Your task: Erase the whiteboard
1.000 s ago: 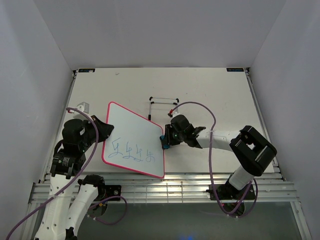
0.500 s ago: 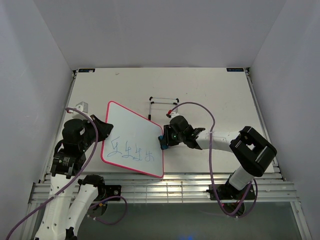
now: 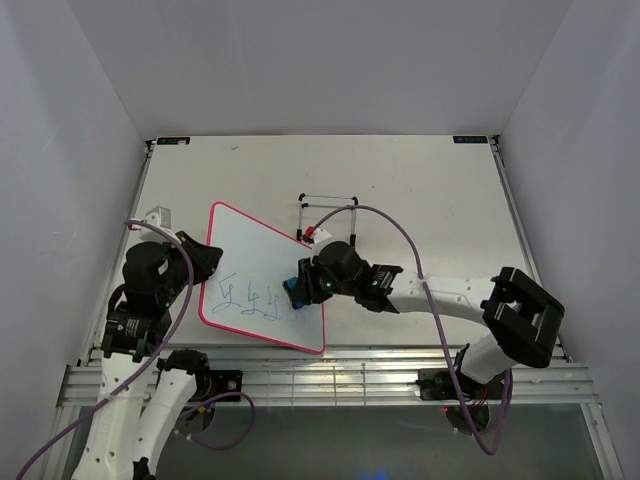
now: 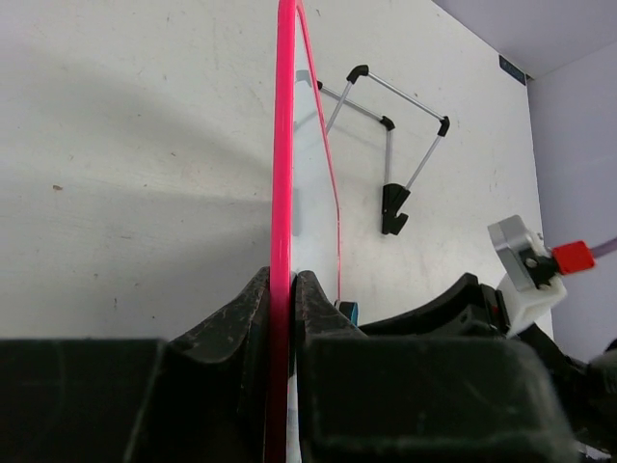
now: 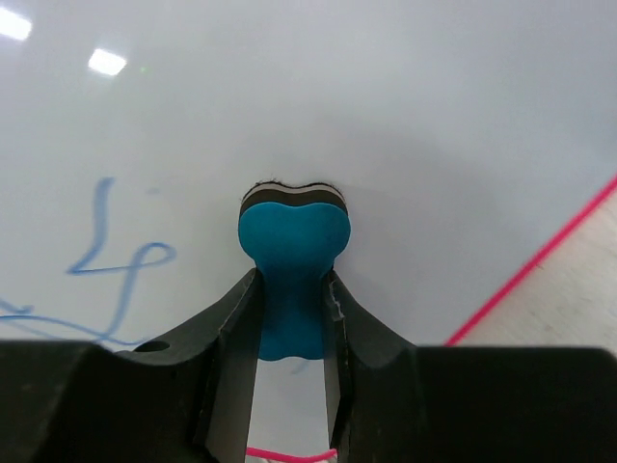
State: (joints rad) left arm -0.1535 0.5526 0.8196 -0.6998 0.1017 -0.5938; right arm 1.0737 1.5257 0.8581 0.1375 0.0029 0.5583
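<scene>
The whiteboard [image 3: 255, 262] has a pink-red frame and blue scribbles [image 3: 255, 298] along its near part. My left gripper [image 3: 205, 262] is shut on its left edge; in the left wrist view the frame [image 4: 285, 145] runs edge-on between the jaws. My right gripper [image 3: 300, 288] is shut on the blue bone-shaped eraser [image 3: 294, 292] and holds it over the board's right part, at the right end of the writing. In the right wrist view the eraser [image 5: 292, 251] stands against the white surface, with scribbles [image 5: 116, 265] to its left.
A thin silver stand with black joints lies on the table behind the board; it also shows in the left wrist view [image 4: 390, 145]. The small white bracket [image 3: 155, 216] by the left wall is the camera mount on my left wrist. The table's front rail [image 3: 330, 375] runs just below the board.
My right gripper has moved left with the eraser, from beside the board's right edge onto the board surface at the right end of the scribbles. The board has shifted slightly left.
</scene>
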